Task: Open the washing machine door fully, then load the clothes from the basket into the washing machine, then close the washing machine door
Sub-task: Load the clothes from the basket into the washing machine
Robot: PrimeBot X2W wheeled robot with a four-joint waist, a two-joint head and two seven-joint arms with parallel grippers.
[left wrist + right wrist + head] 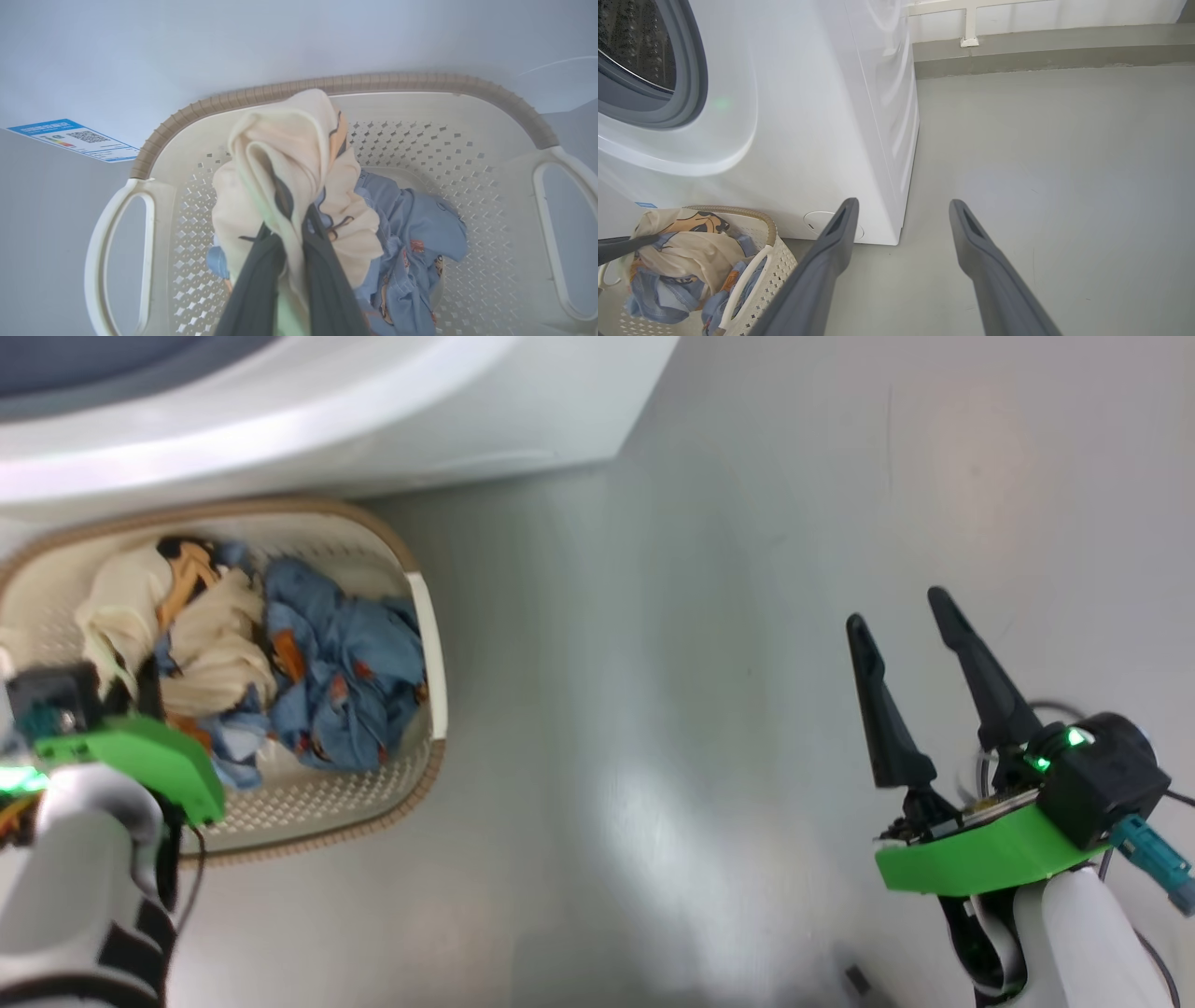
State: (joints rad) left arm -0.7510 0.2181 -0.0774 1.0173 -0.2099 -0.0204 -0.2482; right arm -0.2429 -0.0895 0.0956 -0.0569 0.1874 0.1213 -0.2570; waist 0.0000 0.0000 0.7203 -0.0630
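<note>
Grey floor (700, 709) carries the basket (427, 653) beside the washing machine (373, 420).

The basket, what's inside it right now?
A cream garment, pinched by the left hand, lies partly over a light blue garment on the perforated floor of the basket. Anything beneath the two garments is covered.

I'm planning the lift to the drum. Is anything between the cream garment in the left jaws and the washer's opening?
Nothing visible does. The left jaws hold the cream garment over the basket; the part of the washer's opening in view shows bare drum, no door across it.
</note>
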